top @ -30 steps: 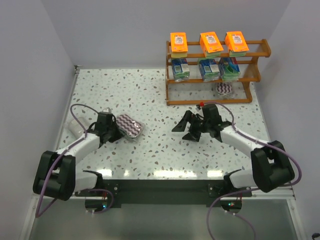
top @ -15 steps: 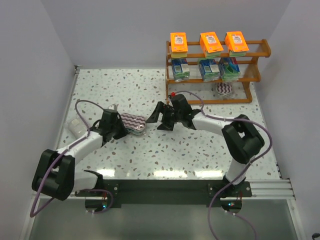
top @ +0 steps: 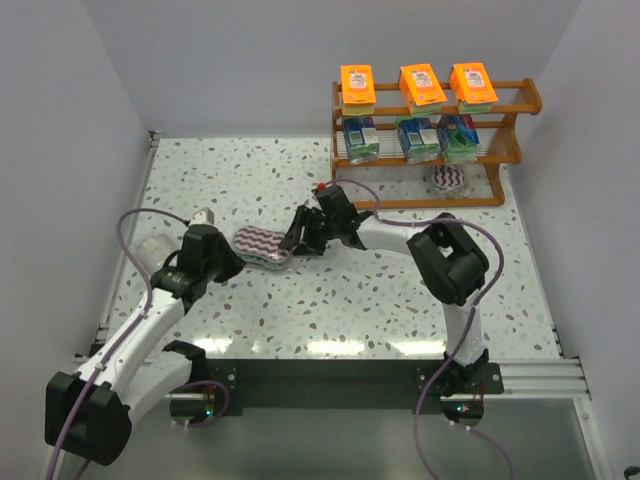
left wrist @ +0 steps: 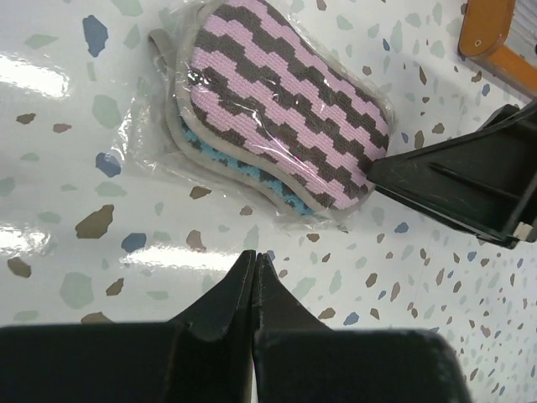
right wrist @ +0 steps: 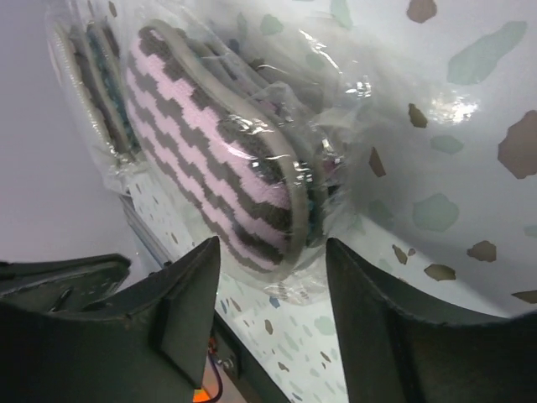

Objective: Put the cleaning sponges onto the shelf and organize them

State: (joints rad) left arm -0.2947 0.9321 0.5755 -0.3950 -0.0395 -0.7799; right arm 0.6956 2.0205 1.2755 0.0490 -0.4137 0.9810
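Though left claw (left wrist: 254, 260) is pinched, right claw (right wrist: 270, 248) gapes just before zigzag pack (right wrist: 218, 159).

The zigzag pad pack (left wrist: 285, 117) before the shelf (top: 420, 203) is seen as knitted cloth sealed in clear, crinkled, glossy plastic film. The table (top: 230, 170) is finished in a smooth, shiny, speckled stone look. The shelf is made of varnished brown wood. The left gripper (left wrist: 254, 256) and right gripper (right wrist: 270, 248) are moulded in matt black plastic.
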